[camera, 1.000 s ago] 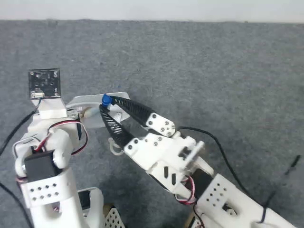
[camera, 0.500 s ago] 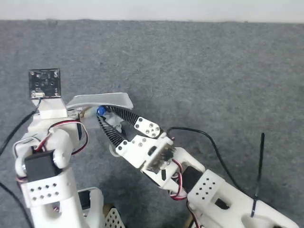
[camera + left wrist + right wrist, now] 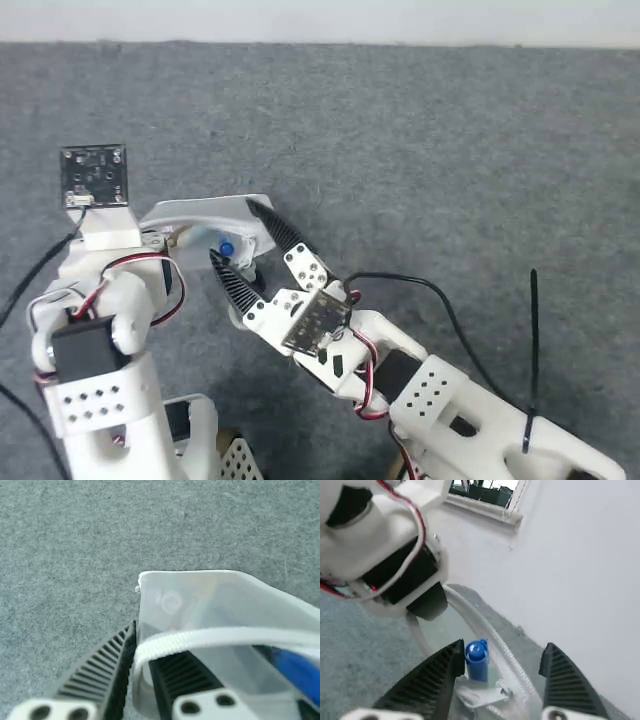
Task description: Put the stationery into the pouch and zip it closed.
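High view: right jaws wide open over the pouch mouth, pen between them, gripped by neither.
Left jaws are pinched on the pouch wall just under the zip band, holding the mouth up off the grey surface. In the right wrist view the blue pen stands cap-up at the opening, just beside one jaw, only partly inside I'd say. Pale shapes show through the wall in the left wrist view; I can't tell what they are. Risks as I judge them: the pen tips out over the rim if I pull back carelessly, a jaw snags the zip band, or the pen top blocks the zip from closing.
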Tool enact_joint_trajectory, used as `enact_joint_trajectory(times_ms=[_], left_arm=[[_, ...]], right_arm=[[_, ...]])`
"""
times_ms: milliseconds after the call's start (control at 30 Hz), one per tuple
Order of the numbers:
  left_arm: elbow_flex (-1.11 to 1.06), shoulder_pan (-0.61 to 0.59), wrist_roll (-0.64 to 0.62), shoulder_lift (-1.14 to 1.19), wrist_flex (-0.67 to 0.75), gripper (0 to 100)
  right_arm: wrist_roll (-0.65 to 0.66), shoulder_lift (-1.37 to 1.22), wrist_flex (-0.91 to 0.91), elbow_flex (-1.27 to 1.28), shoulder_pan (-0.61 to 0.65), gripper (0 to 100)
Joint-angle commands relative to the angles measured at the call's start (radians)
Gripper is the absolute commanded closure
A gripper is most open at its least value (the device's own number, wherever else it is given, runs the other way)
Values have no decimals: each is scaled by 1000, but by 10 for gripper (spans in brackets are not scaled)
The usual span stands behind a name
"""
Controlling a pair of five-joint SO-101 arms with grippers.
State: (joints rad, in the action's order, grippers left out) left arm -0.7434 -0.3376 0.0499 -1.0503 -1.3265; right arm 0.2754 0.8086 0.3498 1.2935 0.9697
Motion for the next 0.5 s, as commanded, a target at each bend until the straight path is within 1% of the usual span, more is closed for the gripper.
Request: enact_joint_trajectory(times_ms=[0, 167, 300, 467], left_arm=[[4, 0, -9, -3, 37, 988], [4, 0, -8, -3, 37, 988], [4, 0, -8, -3, 37, 988], [4, 0, -8, -3, 37, 988]], right_arm=[[8, 8, -7, -12, 5, 785], [8, 10, -12, -12, 15, 821], [8, 10, -15, -8, 45, 862], [8, 10, -15, -8, 45, 870]])
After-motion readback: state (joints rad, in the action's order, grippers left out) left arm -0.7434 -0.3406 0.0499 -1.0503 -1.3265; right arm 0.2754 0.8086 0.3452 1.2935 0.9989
